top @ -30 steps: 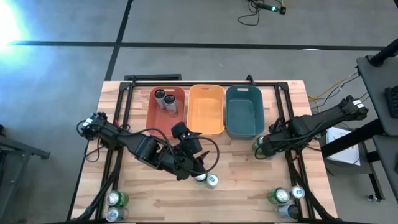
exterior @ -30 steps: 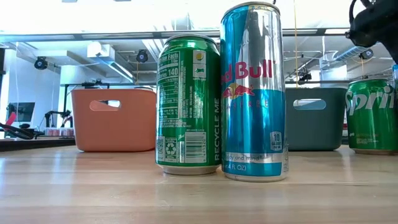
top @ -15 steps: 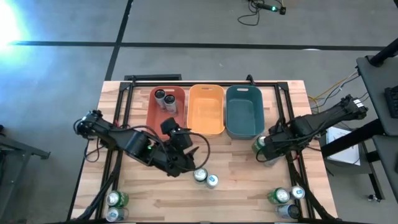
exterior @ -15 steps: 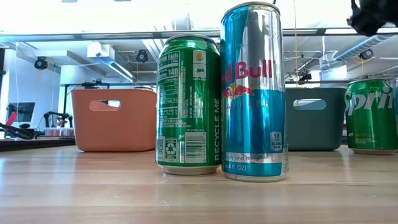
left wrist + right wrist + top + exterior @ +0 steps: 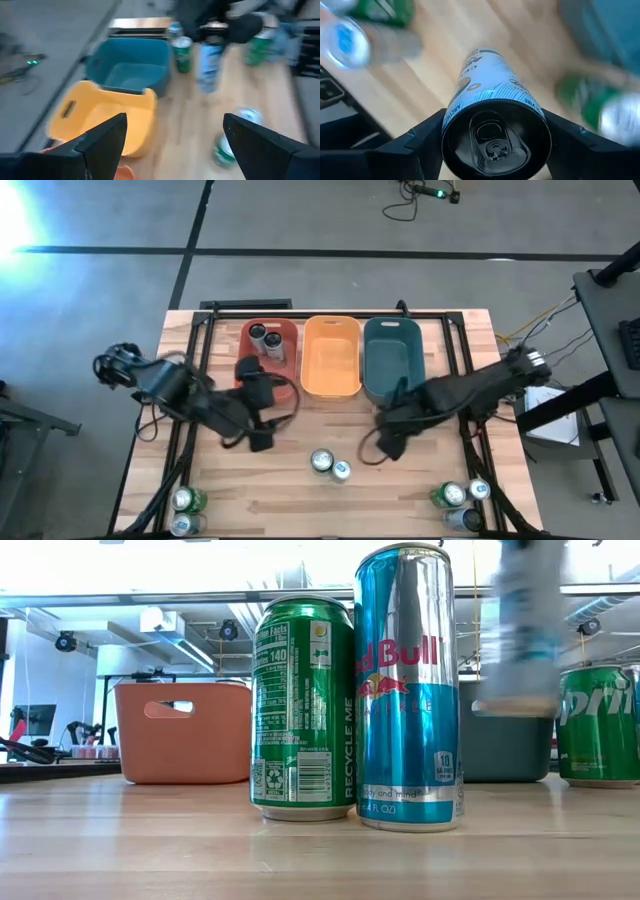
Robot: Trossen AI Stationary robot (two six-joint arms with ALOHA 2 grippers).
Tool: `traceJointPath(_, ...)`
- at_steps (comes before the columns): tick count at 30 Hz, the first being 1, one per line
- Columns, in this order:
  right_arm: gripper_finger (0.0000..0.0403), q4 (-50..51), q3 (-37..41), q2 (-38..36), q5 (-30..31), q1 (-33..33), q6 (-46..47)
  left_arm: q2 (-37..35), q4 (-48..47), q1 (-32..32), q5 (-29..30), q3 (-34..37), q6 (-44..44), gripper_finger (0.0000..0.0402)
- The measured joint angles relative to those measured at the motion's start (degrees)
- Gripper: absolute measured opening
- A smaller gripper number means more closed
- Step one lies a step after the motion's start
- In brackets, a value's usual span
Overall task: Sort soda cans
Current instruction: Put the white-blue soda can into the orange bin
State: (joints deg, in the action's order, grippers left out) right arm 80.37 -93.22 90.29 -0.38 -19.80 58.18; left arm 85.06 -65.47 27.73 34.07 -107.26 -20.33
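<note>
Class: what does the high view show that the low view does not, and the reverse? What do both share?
Only high: yellow plastic tub, two dark cans in the red plastic tub, both arms. Only low: printed labels on the green metal can and tall blue metal can. Shared: that can pair, red tub, teal plastic tub.

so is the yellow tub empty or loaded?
Empty: the high view shows the yellow tub's bare floor, with no cans inside.

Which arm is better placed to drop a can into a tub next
The right. Its gripper already holds a pale blue can, just in front of the teal tub. The left gripper is open and empty, near the red tub.
</note>
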Motion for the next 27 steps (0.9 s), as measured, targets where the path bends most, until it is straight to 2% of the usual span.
traceJointPath(3, 0.0259, -0.01, -6.48, 6.18, 2.82, 2.51, -9.49, -3.45, 0.37, 0.04, -5.33, 1.84, 0.77, 0.0314)
traceJointPath(6, 0.0262, 0.12, -11.81, 12.12, 3.8, 4.64, -18.21, -6.9, 0.24, 0.11, -8.23, 3.83, -0.23, 0.0314)
traceJointPath(15, 0.0263, -0.12, -26.84, 25.54, 5.46, 8.61, -38.35, -14.31, -0.42, 0.26, -9.22, 10.5, -7.1, 0.0314)
traceJointPath(23, 0.026, -0.14, -34.86, 34.2, 2.8, 10.85, -46.31, -15.63, -1.53, 0.26, -8.88, 14.65, -12.29, 0.0314)
traceJointPath(27, 0.0281, -0.39, -36.72, 35.79, 1.91, 11.07, -48.39, -15.39, -1.56, 0.26, -6.61, 15.25, -12.57, 0.0314)
